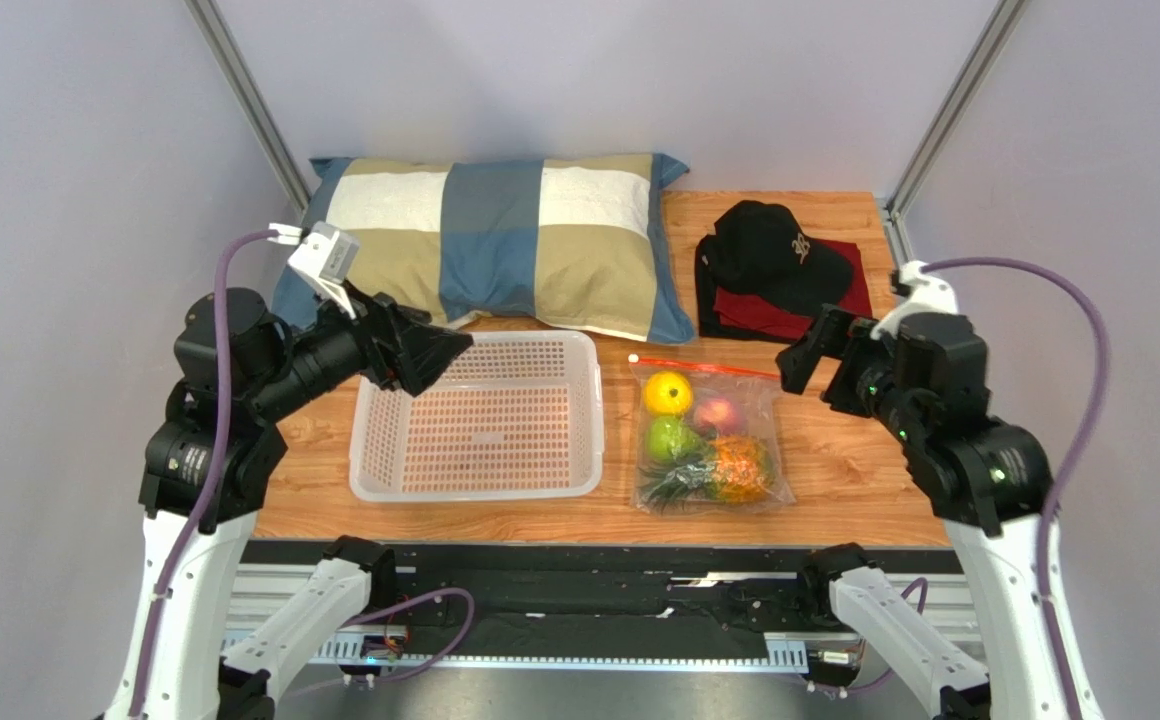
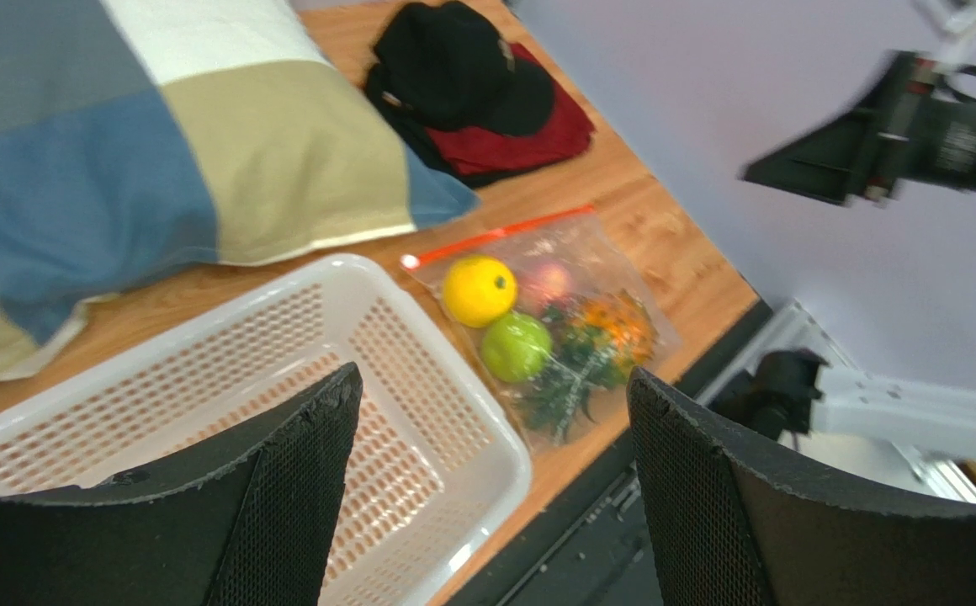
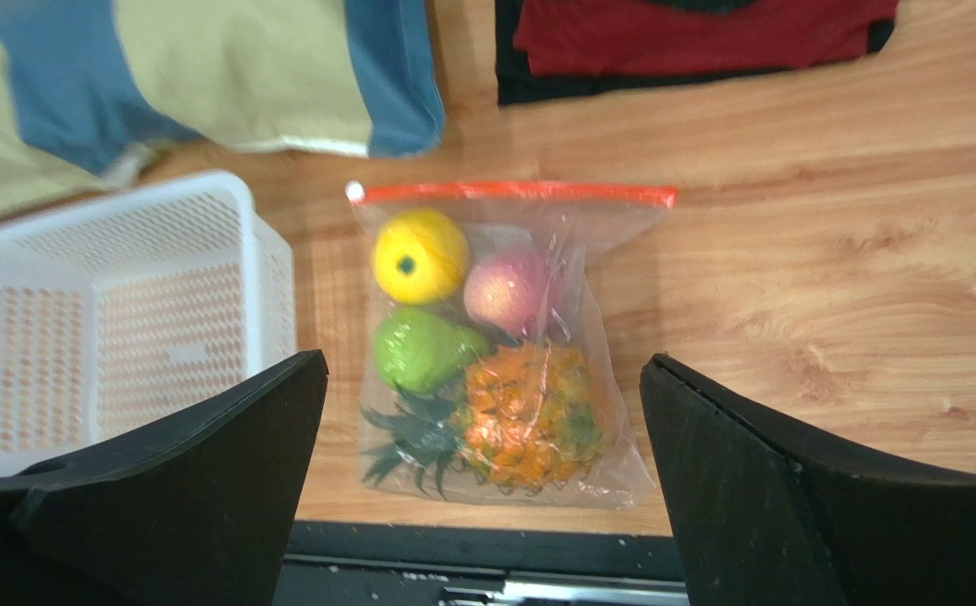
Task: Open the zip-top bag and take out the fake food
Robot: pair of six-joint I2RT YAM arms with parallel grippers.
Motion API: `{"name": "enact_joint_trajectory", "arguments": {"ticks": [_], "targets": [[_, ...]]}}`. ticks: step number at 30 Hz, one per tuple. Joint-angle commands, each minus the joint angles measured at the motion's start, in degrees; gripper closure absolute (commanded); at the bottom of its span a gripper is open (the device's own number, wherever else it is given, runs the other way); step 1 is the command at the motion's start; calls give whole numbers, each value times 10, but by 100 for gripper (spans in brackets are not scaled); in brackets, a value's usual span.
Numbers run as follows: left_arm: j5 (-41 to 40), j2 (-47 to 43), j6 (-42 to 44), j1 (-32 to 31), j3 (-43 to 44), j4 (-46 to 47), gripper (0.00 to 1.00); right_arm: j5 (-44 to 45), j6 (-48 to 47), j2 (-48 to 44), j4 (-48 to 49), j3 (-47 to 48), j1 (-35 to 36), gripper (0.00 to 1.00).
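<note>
The zip-top bag (image 1: 756,402) lies flat on the wooden table, right of the basket. Its red-orange zip strip (image 1: 706,366) is at the far end and looks shut, with the white slider tab (image 1: 633,360) at its left end. Inside are the fake food pieces: a yellow citrus (image 1: 667,393), a green apple (image 1: 670,440), a pink peach (image 1: 717,414) and an orange pineapple (image 1: 740,468). My left gripper (image 1: 433,357) is open and empty, held in the air over the basket's far left corner. My right gripper (image 1: 809,357) is open and empty, in the air right of the bag. The bag also shows in the left wrist view (image 2: 607,253) and the right wrist view (image 3: 607,253).
A white perforated basket (image 1: 478,483) stands left of the bag. A checked pillow (image 1: 496,240) lies at the back. A black cap (image 1: 774,248) rests on folded red cloth (image 1: 759,315) at the back right. The table's near edge is just below the bag.
</note>
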Motion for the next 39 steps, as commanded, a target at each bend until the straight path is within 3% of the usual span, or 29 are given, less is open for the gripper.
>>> {"name": "enact_joint_trajectory", "arguments": {"ticks": [1,2,5,13,21,25,29,39], "targets": [[17,32,-7,-68,-19,37,19,-53,-40,49,55,-59,3,0],[5,48,-4,-93,-17,40,19,-105,-50,54,75,-90,3,0],[-42,67,3,-163,-25,39,19,-150,-78,95,125,-120,23,0],[-93,65,-27,-278,-128,126,20,-102,-79,235,198,-118,135,0],[-152,41,-45,-314,-184,168,24,144,71,386,285,-106,248,0],[-164,32,-33,-313,-182,149,24,321,98,487,242,-37,298,0],[-161,28,-21,-314,-186,138,24,380,108,560,213,13,322,0],[-145,27,-1,-313,-185,137,24,456,117,691,229,-3,325,3]]}}
